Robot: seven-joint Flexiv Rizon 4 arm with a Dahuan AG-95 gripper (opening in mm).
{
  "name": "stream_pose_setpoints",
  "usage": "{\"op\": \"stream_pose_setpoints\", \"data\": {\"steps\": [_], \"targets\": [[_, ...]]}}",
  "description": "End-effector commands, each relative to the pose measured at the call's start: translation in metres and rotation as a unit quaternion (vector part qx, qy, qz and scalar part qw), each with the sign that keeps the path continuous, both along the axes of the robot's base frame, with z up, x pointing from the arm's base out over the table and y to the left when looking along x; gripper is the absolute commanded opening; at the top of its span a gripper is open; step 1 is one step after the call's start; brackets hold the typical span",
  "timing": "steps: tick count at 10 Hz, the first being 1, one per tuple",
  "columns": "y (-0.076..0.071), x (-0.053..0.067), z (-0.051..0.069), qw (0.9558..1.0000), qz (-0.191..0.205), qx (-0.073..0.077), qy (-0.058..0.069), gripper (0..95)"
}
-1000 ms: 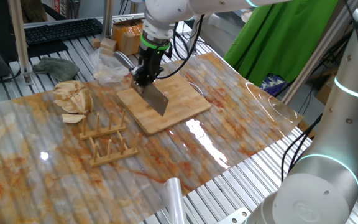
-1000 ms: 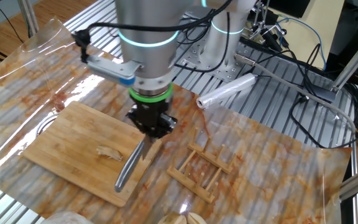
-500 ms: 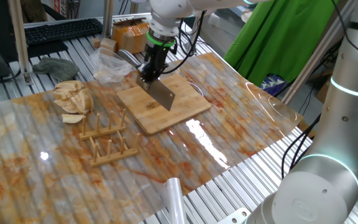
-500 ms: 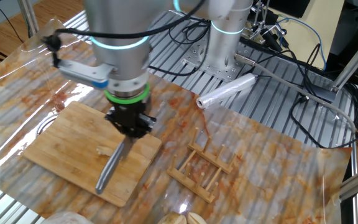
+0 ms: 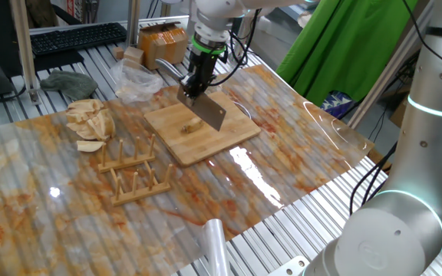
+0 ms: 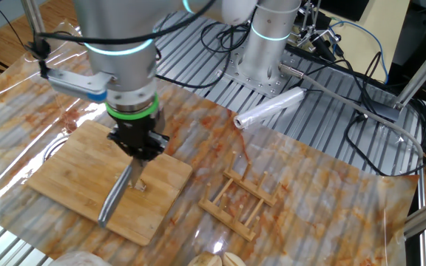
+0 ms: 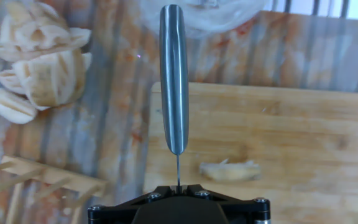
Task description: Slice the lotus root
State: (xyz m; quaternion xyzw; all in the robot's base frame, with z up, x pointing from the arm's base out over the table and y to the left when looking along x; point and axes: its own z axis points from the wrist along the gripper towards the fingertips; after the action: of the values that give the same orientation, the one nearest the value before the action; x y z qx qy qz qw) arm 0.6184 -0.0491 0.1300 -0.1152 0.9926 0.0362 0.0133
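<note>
Your hand (image 6: 134, 150) clamped tight on the cleaver (image 5: 209, 112), fingers closed on the top of its blade by the handle, pointing straight down over the cutting board (image 5: 232, 134), blade above the wood, lotus root (image 7: 230, 170) lying on the board just beside the blade

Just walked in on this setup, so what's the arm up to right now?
The arm's gripper is shut on a cleaver, held above the bamboo cutting board. A small piece of lotus root lies on the board beside the blade. A heap of pale wedges and a wooden rack sit off the board.
</note>
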Motion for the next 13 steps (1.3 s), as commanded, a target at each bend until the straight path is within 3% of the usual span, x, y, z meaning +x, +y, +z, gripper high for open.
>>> {"op": "stream_pose_setpoints", "data": {"steps": [1, 9, 13], "targets": [[-0.007, 0.004, -0.003, 1.0, 0.002, 0.0, -0.001, 0.0], [-0.01, 0.005, -0.017, 1.0, -0.006, 0.0, -0.004, 0.0], [0.001, 0.013, -0.03, 0.9999, -0.013, 0.01, -0.001, 0.0]]}}
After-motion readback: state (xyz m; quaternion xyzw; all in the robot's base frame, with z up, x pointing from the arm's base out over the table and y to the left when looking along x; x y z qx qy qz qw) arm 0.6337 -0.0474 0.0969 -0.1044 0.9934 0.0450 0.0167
